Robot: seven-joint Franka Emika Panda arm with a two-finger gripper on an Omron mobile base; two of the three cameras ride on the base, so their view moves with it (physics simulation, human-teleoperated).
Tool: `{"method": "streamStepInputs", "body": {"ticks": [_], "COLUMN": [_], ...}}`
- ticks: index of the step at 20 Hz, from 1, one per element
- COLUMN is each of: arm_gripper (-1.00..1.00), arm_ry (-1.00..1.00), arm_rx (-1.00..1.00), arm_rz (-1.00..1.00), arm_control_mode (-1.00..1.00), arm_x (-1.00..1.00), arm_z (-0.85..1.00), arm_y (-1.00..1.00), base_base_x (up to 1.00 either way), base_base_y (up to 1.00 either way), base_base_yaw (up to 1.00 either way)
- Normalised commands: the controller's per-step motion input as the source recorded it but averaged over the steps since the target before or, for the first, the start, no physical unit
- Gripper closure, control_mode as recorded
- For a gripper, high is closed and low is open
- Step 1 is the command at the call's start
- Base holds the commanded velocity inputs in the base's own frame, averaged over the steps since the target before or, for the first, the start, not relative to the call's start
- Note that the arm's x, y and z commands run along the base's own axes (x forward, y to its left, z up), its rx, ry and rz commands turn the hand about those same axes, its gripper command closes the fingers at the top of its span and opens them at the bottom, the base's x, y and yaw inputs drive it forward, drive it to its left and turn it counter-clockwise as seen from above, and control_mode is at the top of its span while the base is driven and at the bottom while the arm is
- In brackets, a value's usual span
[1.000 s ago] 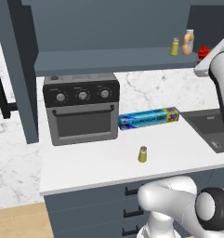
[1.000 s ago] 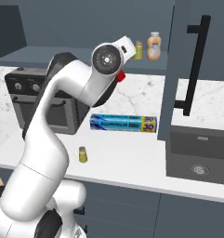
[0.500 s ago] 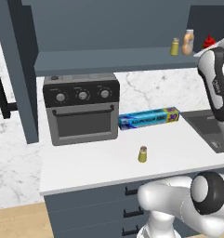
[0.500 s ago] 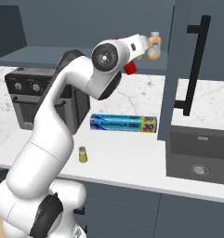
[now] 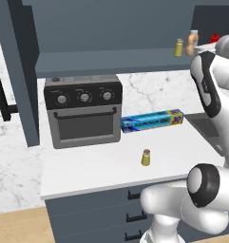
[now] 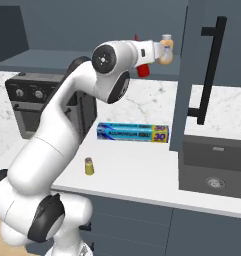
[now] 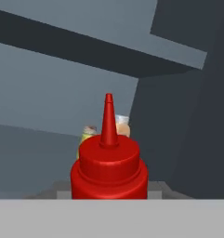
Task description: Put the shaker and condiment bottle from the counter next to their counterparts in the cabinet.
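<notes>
My gripper (image 6: 143, 54) is shut on the red condiment bottle (image 6: 143, 71), held upright at the height of the cabinet (image 5: 111, 61) shelf. In the hand view the condiment bottle (image 7: 108, 167) stands close in front, nozzle up. Just behind it on the shelf are the counterparts: a yellow shaker (image 7: 88, 135) and a tan-orange bottle (image 7: 122, 125). The left base view shows that pair, the yellow one (image 5: 179, 47) and the tan bottle (image 5: 193, 42), with the red nozzle (image 5: 214, 37) just right of them. The shaker (image 5: 146, 158) stands alone on the counter (image 5: 97, 166).
A dark toaster oven (image 5: 82, 111) sits at the counter's left under the shelf. A blue foil box (image 5: 152, 121) lies behind the shaker. An open cabinet door with a black handle (image 6: 207, 70) hangs right of my hand, above a sink (image 6: 214, 175).
My arm has risen and swung right, carrying the red bottle a little higher by the shelf, close to the tan-orange bottle. The shaker on the counter has not moved.
</notes>
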Motion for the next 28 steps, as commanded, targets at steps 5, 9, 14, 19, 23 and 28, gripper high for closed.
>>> {"method": "streamStepInputs", "body": {"ticks": [5, 9, 14, 19, 23, 28], "arm_gripper": [1.00, 1.00, 1.00, 1.00, 1.00, 1.00], "arm_ry": [-0.08, -0.13, -0.04, -0.01, 0.00, 0.00], "arm_rx": [0.05, 0.00, 0.00, 0.00, 0.00, 0.03], "arm_rz": [-0.07, -0.02, -0.02, -0.04, -0.02, 0.00], "arm_control_mode": [-1.00, -1.00, -1.00, -1.00, -1.00, -1.00], "arm_x": [0.41, 0.23, 0.23, 0.17, 0.14, 0.17], "arm_z": [0.00, 0.00, -0.11, 0.00, -0.04, -0.11], "arm_y": [-0.07, -0.12, -0.19, -0.12, -0.01, 0.00], "base_base_x": [0.00, 0.00, 0.00, 0.00, 0.00, 0.00], "base_base_y": [0.00, 0.00, 0.00, 0.00, 0.00, 0.00], "base_base_yaw": [0.00, 0.00, 0.00, 0.00, 0.00, 0.00]}}
